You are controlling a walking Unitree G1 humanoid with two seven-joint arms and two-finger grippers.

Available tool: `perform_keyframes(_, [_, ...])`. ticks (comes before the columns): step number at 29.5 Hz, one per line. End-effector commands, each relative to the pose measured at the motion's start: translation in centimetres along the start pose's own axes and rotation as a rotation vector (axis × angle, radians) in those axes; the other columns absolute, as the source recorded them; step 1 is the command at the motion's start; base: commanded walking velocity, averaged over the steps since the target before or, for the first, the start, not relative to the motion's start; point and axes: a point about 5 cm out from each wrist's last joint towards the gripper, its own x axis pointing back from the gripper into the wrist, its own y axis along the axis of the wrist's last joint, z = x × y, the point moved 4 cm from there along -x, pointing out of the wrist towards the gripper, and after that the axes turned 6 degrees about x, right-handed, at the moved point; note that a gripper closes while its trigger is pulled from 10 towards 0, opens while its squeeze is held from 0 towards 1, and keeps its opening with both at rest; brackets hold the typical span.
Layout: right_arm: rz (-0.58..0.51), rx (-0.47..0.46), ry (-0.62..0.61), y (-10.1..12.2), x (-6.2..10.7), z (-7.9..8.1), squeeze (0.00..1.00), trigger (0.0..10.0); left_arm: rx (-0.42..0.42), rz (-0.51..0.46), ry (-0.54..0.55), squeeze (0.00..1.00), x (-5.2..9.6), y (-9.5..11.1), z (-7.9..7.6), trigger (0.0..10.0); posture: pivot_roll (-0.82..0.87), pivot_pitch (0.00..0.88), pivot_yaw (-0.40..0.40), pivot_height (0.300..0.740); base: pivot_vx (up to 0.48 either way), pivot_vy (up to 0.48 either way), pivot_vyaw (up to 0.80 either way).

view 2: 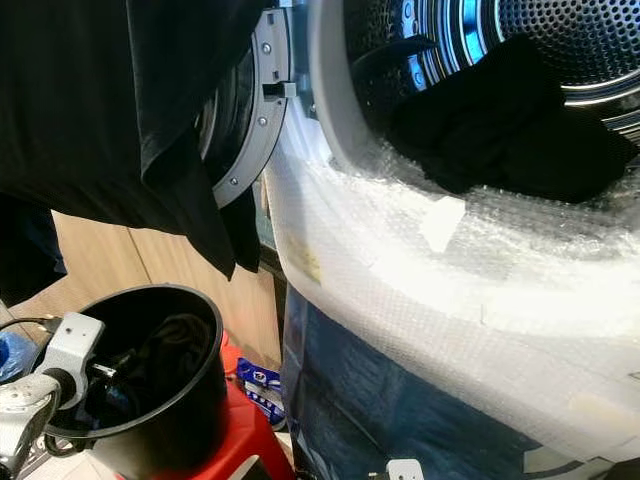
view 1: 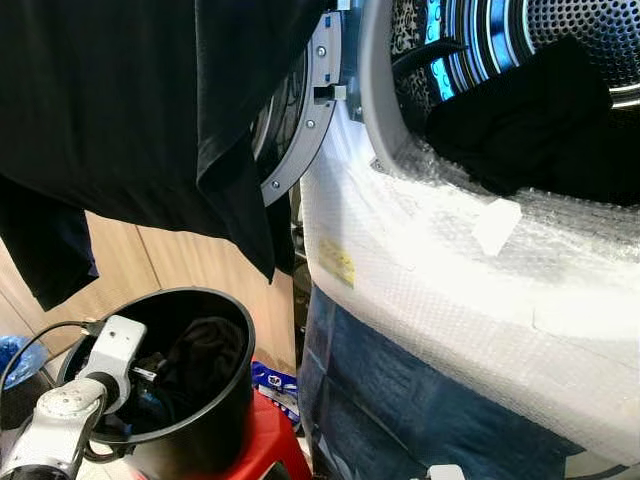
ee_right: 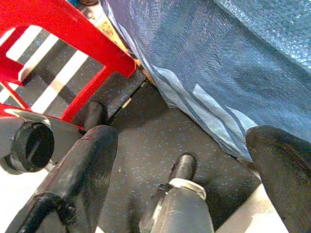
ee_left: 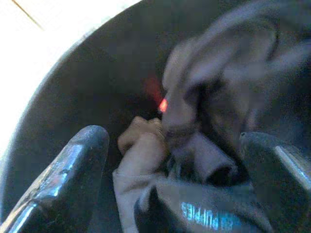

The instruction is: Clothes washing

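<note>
My left claw (ee_left: pixel 170 194) was down inside the black bucket (view 1: pixel 215 420), its two fingers spread wide on either side of the dark crumpled clothes (ee_left: pixel 218 121) lying there, gripping nothing. The bucket stood on a red stool (view 1: pixel 265 450) just beside the washing machine (view 1: pixel 450 330), whose front was wrapped in bubble wrap (view 1: pixel 450 270) above a blue film. The machine's door (view 1: pixel 310 110) stood open, and a black garment (view 1: pixel 530 120) lay in the mouth of the drum (view 1: pixel 580 30), draped over the lower rim. Another black garment (view 1: pixel 130 110) hung in front of me, covering the upper left. My right claw (ee_right: pixel 180 179) hung low with its fingers apart, empty, over the dark speckled floor (ee_right: pixel 204 141) beside the stool's red leg.
</note>
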Motion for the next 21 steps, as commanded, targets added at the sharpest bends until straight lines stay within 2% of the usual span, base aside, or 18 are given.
perform_keyframes(1, [0.006, -0.001, -0.006, 0.0, 0.0, 0.0, 0.00, 10.0, -0.026, 0.039, 0.020, 0.00, 0.0, -0.3, 0.8, 10.0, 0.14, 0.000, 0.020, 0.740, 0.000, 0.000, 0.00])
perform_keyframes(6, [0.005, 0.005, -0.001, 0.1, 0.0, 0.1, 0.00, 10.0, -0.059, 0.094, -0.023, 0.00, 0.2, -0.9, 0.8, 10.0, 0.14, 0.000, 0.020, 0.740, 0.000, 0.000, 0.00])
perform_keyframes(14, [0.008, 0.014, 0.012, 0.2, -0.1, 0.5, 0.00, 10.0, -0.066, 0.137, -0.034, 0.00, 0.4, -1.5, 1.5, 10.0, 0.15, 0.000, 0.019, 0.740, 0.000, 0.000, 0.00])
perform_keyframes(18, [0.010, 0.022, 0.015, 0.2, -0.1, 0.6, 0.00, 10.0, -0.075, 0.156, -0.052, 0.00, 0.4, -1.8, 1.3, 10.0, 0.16, 0.000, 0.017, 0.740, 0.000, 0.000, 0.00])
perform_keyframes(21, [0.010, 0.030, 0.017, 0.2, -0.2, 0.9, 0.00, 10.0, -0.107, 0.167, -0.114, 0.00, 0.4, -2.0, 0.3, 10.0, 0.16, 0.000, 0.020, 0.740, 0.000, 0.000, 0.00])
